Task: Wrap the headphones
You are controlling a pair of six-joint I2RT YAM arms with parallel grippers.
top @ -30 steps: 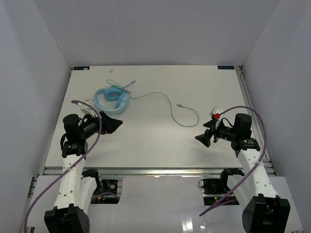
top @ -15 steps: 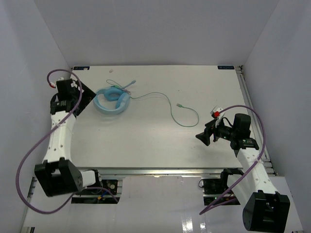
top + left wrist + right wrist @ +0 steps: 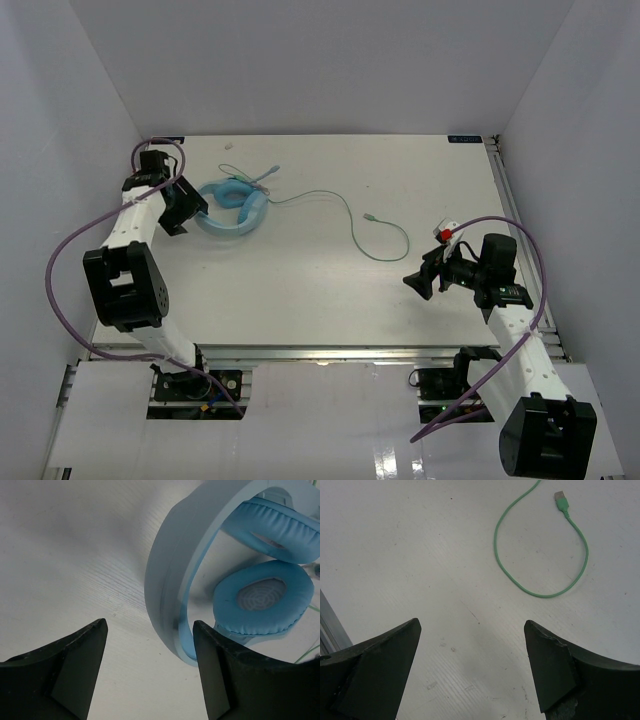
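Note:
The light blue headphones (image 3: 232, 207) lie flat at the table's far left, ear cups folded inside the headband. Their thin pale-green cable (image 3: 345, 215) runs right, loops, and ends in a plug (image 3: 370, 215). My left gripper (image 3: 190, 208) is open at the headphones' left side. In the left wrist view the gripper (image 3: 150, 625) has the headband's curve (image 3: 170, 570) just ahead of its fingertips, with the padded ear cups (image 3: 262, 600) beyond. My right gripper (image 3: 412, 283) is open and empty, low over the table near the cable loop (image 3: 540, 594) and plug (image 3: 561, 500).
White enclosure walls (image 3: 90, 120) stand close on the left, back and right of the table. A metal rail (image 3: 320, 350) runs along the near edge and also shows in the right wrist view (image 3: 330, 630). Thick purple robot cables (image 3: 65, 260) arc off both arms.
My left arm has swung from the near left up to the far left and now sits against the headphones' left side. The right arm, headphones and cable have not moved.

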